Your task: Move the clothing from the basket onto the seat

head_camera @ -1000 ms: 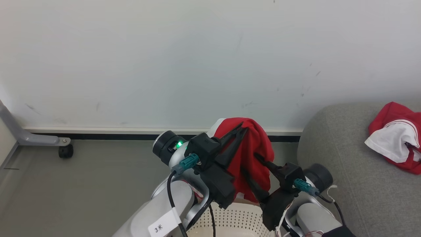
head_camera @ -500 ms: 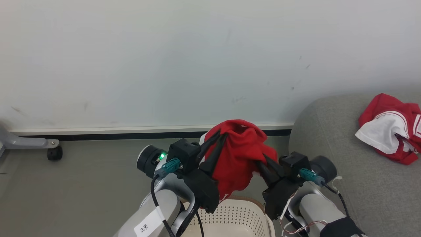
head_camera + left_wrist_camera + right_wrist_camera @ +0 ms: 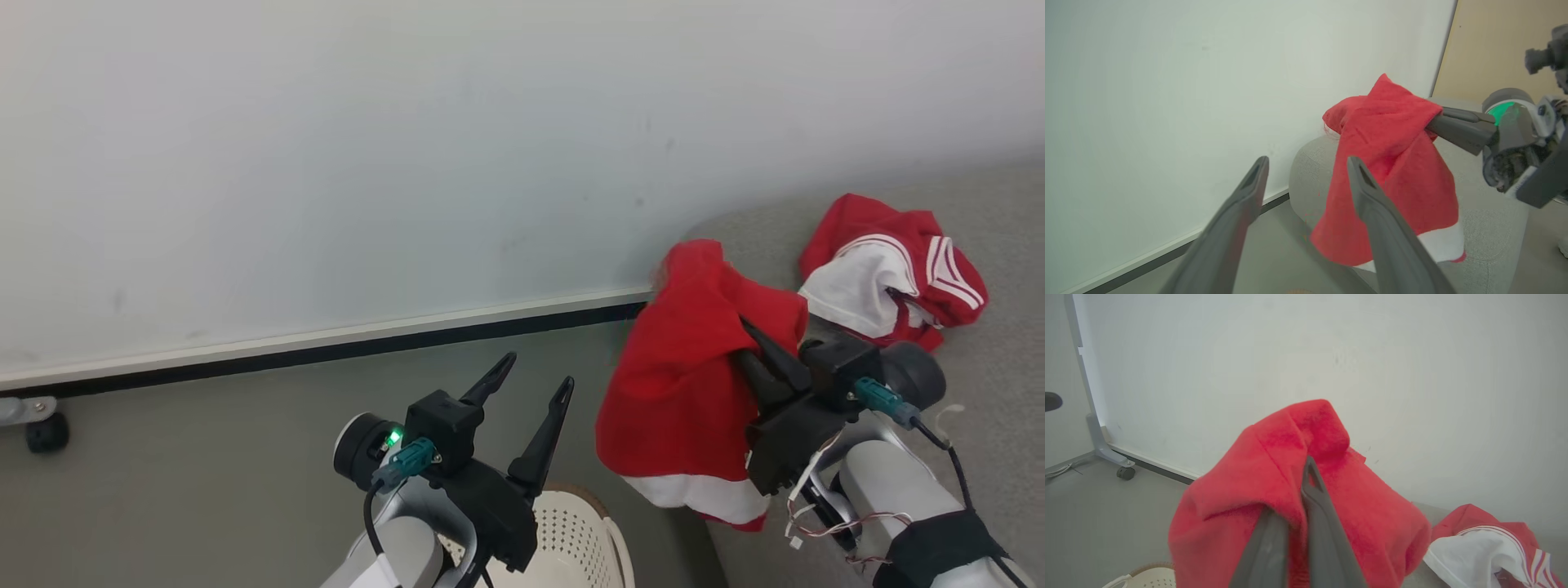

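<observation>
A plain red piece of clothing (image 3: 682,384) with a white hem hangs from my right gripper (image 3: 749,333), which is shut on a fold near its top, right at the left edge of the grey seat (image 3: 988,384). In the right wrist view the right gripper (image 3: 1308,463) has both fingers pressed together inside the red clothing (image 3: 1237,502). A red and white striped jersey (image 3: 894,269) lies crumpled on the seat behind it. My left gripper (image 3: 539,374) stands open and empty above the cream basket (image 3: 575,543); its own view has the left gripper (image 3: 1307,162) beside the hanging clothing (image 3: 1396,171).
A white wall with a dark skirting strip (image 3: 326,351) runs behind the grey floor. The caster of a wheeled stand (image 3: 45,433) sits at the far left. The basket's brown rim (image 3: 1147,568) peeks in low in the right wrist view.
My left gripper opened and let go of the red clothing. My right gripper shut on it and carried it right, up to the seat's edge. The camera swung right.
</observation>
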{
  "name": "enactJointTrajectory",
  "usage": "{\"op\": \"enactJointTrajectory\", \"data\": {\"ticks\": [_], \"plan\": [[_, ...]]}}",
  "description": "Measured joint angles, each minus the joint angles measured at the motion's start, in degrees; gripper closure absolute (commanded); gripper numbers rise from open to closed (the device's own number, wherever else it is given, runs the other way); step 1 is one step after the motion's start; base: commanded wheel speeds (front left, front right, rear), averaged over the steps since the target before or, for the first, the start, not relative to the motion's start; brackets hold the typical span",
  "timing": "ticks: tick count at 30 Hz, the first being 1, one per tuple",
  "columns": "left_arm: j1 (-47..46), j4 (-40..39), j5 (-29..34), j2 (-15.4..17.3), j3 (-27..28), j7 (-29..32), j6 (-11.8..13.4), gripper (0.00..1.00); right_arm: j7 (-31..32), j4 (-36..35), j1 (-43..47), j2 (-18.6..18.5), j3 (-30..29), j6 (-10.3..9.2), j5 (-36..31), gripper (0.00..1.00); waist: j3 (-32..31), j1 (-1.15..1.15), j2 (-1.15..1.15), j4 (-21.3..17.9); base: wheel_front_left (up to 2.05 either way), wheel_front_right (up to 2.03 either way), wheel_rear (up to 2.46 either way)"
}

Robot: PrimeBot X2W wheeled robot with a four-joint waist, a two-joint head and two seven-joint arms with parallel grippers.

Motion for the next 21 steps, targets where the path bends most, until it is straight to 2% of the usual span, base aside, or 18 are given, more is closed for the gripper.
{"op": "enactJointTrajectory", "data": {"ticks": [10, 21], "plan": [[2.2, -1.0, -1.2, -0.7, -1.4, -1.2, 0.1, 0.0, 0.0, -4.8, 4.0, -5.0, -2.0, -1.1, -0.5, 1.0, 0.3, 0.0, 0.0, -7.6, 0.0, 0.0, 0.0], [2.4, -1.6, -1.2, -0.9, -1.9, -1.9, 1.0, 0.0, 0.0, -6.0, 4.5, -6.9, -3.5, -1.43, -0.3, 1.0, 1.6, 0.0, 0.0, -15.5, 0.0, 0.0, 0.0]]}}
